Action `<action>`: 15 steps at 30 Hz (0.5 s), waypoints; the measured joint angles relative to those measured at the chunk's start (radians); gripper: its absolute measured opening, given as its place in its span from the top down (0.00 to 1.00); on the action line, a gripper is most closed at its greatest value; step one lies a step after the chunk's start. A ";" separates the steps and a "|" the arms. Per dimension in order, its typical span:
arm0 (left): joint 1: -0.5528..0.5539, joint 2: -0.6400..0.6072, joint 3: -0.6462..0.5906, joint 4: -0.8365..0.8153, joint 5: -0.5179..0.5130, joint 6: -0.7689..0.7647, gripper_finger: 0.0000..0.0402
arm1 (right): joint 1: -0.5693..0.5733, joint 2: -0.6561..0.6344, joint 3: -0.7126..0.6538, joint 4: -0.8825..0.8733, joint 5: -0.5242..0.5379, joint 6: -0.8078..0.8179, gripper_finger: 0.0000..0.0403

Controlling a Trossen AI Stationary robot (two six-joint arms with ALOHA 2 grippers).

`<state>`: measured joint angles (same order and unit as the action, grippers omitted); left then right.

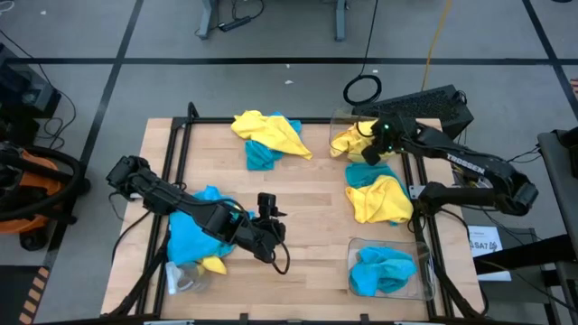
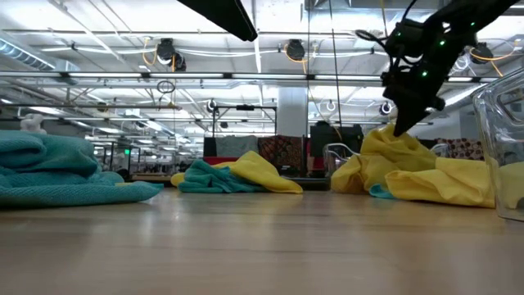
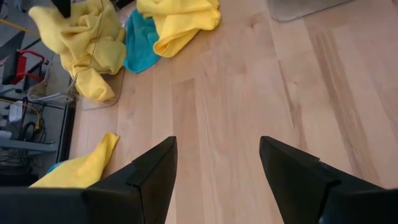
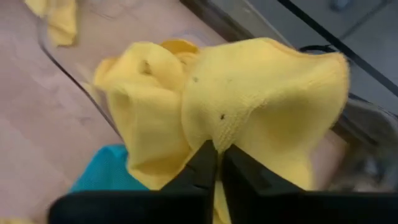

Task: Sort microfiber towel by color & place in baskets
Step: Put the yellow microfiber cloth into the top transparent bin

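the wooden table [image 1: 307, 203] is the biggest thing here, and soft towels lie on it in heaps. two see-through baskets sit on the right side. the far basket [image 1: 341, 117] has yellow towel in it, and the near basket [image 1: 354, 246] holds blue towels [image 1: 384, 269]. a yellow and blue pile [image 1: 266, 135] lies at the far middle, another pile [image 1: 377, 191] sits between the two baskets, and a mostly blue pile [image 1: 194, 236] lies near the left arm. the right gripper [image 1: 368, 144] is at the far basket with its fingers pinched together on a yellow towel [image 4: 249, 106]; in the right wrist view the cloth bunches up just over the fingers and the basket's clear rim shows behind it. the left gripper [image 3: 217, 168] hangs over bare wood by the blue pile, fingers apart, with nothing in it. these towels look very light and floppy. they will bend and droop, not break, so a firm squeeze should be fine. they seem fuzzy, not slippery. the best place to grab is a raised fold or bump on top of a pile, as flat bits are hard to pinch. towels lying on each other may cling and come up together, so pick a fold of just one color.
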<state>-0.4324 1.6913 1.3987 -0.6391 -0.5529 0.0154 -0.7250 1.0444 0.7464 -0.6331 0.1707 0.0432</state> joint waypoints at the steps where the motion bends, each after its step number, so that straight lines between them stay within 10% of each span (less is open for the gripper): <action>1: 0.000 0.000 0.000 0.001 0.002 0.000 0.41 | 0.000 0.019 0.000 0.023 -0.016 -0.002 0.98; 15: -0.001 0.000 0.000 -0.006 0.004 -0.007 0.41 | -0.008 0.350 0.001 0.170 -0.047 -0.007 0.98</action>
<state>-0.4332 1.6913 1.3987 -0.6449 -0.5488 0.0082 -0.7326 1.3944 0.7471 -0.4631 0.1235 0.0364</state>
